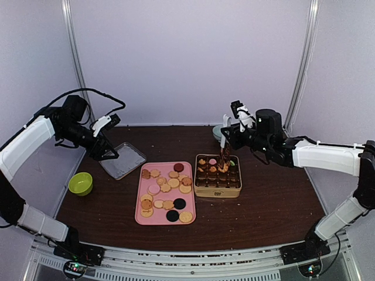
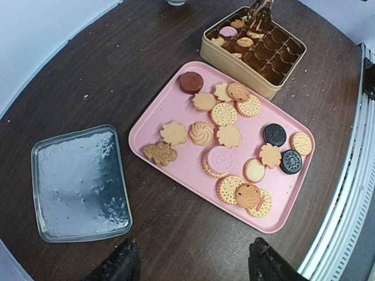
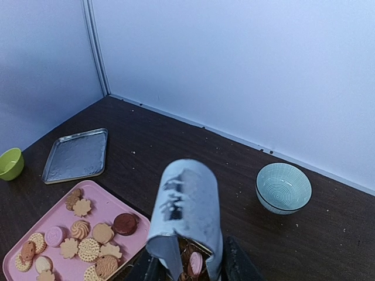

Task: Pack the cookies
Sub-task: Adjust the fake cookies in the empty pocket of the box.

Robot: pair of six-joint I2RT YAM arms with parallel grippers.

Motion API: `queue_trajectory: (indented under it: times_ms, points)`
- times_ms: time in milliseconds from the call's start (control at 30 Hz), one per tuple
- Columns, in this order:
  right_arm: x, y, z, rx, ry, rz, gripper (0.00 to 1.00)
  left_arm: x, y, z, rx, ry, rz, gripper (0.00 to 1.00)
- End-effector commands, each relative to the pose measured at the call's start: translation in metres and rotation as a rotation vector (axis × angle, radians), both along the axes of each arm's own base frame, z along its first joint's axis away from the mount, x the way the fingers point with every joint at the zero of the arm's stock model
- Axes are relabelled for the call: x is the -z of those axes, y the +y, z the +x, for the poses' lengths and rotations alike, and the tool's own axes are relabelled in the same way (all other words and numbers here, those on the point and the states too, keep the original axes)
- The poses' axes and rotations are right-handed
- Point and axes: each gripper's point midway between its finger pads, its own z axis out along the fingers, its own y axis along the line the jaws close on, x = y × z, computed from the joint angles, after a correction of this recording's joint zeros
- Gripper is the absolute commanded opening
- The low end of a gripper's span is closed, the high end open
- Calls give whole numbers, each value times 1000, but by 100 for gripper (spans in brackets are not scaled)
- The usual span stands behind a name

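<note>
Several cookies [image 1: 166, 190] [image 2: 228, 136] [image 3: 88, 249] lie on a pink tray [image 1: 140, 218] [image 2: 176, 111]. More sit in the compartments of the gold tin [image 1: 217, 191] [image 2: 234, 64] just right of it. My right gripper [image 1: 229, 138] [image 3: 190, 269] is shut on silver tongs [image 1: 224, 157] [image 3: 187, 205] whose tips reach down into the tin's back part. A pink cookie [image 3: 195, 263] shows between the tongs' arms; whether it is pinched I cannot tell. My left gripper [image 1: 108, 153] [image 2: 193, 263] hangs open and empty above the table, left of the tray.
A silver lid [image 1: 123, 160] [image 2: 79, 181] [image 3: 76, 155] lies left of the pink tray. A green bowl [image 1: 80, 183] [image 3: 10, 163] stands at the far left. A teal bowl [image 1: 218, 132] [image 3: 283, 188] stands behind the tin, near the back wall.
</note>
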Motion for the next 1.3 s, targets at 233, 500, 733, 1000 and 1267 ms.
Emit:
queue_trajectory:
  times_ms: [233, 500, 733, 1000, 1267]
  points:
    - [-24, -2, -33, -91, -1, 96, 29, -11, -3, 1, 18, -24, -19, 65]
    - [-29, -7, -26, -49, -21, 69, 28, -10, -2, 0, 17, -24, -17, 65]
    - [-62, -10, -25, -46, -81, 54, 28, -11, -2, 0, 18, -28, -18, 65]
    - [-56, -6, -15, -40, -75, 5, 30, -10, -1, -2, 16, -26, -13, 64]
    - [-41, 0, -7, -51, -64, -55, 33, -10, 0, -2, 18, -30, -9, 64]
